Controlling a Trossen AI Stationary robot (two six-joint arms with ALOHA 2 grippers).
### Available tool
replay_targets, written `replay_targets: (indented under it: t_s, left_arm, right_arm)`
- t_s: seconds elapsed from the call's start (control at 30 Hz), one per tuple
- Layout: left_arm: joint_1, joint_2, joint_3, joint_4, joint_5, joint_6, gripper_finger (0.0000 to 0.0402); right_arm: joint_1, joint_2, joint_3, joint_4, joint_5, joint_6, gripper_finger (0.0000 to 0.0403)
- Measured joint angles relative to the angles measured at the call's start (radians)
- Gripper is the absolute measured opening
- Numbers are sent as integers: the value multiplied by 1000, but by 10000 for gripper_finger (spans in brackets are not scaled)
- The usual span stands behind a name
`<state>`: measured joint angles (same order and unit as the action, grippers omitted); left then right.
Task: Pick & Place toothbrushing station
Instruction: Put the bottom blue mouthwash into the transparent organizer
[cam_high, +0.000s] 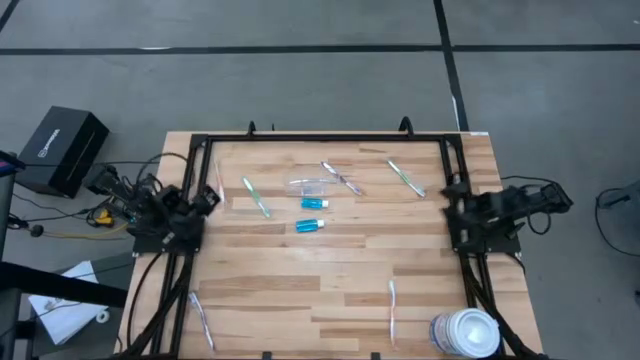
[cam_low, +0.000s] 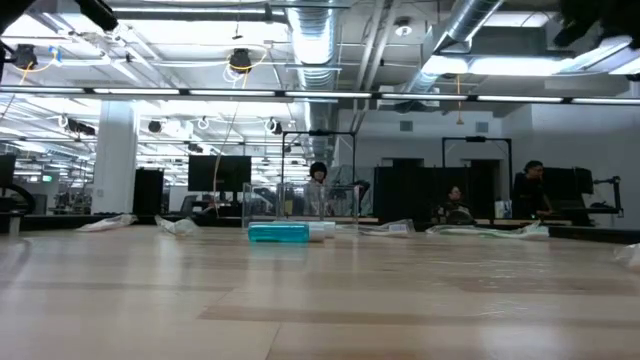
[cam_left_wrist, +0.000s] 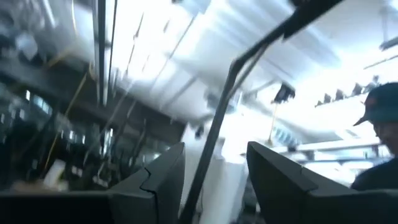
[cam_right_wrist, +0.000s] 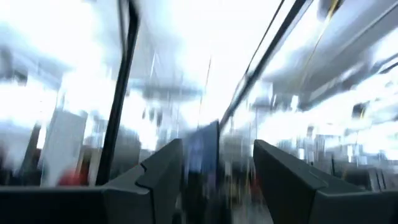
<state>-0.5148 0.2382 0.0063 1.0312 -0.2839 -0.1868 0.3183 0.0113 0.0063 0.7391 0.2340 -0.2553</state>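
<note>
A small clear plastic container (cam_high: 311, 186) lies on the wooden table (cam_high: 330, 290) at the far middle. Two blue-teal toothpaste tubes (cam_high: 314, 204) (cam_high: 310, 226) lie just near of it; one tube shows in the low view (cam_low: 280, 232). Several thin toothbrushes lie flat: green ones (cam_high: 256, 197) (cam_high: 406, 179), a pink one (cam_high: 342, 177), pale ones near the front (cam_high: 201, 320) (cam_high: 392, 309). My left gripper (cam_left_wrist: 214, 171) is open and empty at the table's left edge, pointing up at the ceiling. My right gripper (cam_right_wrist: 217, 168) is open and empty at the right edge, also pointing up.
A large white round tub (cam_high: 466, 333) stands at the near right corner. A black frame (cam_high: 330, 140) runs along the table's far edge and sides. A black box (cam_high: 62, 150) sits off the table at the left. People show in the room beyond (cam_low: 318, 188).
</note>
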Motion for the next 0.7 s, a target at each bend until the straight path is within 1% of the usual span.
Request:
replay_targets:
  t_s: [0.1, 0.17, 0.4, 0.57, 0.7]
  left_arm:
    - [0, 0, 0, 54, 0, 42, 168]
    - [0, 0, 0, 75, 0, 44, 168]
    - [0, 0, 0, 109, 0, 41, 168]
    - [0, 0, 0, 139, -2, 41, 168]
    - [0, 0, 0, 150, -57, 44, 168]
  right_arm:
    - [0, 0, 0, 156, -1, 1, 188]
    - [0, 0, 0, 204, -2, 1, 188]
    - [0, 0, 0, 220, -71, -7, 188]
    - [0, 0, 0, 258, -77, -7, 188]
    - [0, 1, 0, 312, -76, 6, 188]
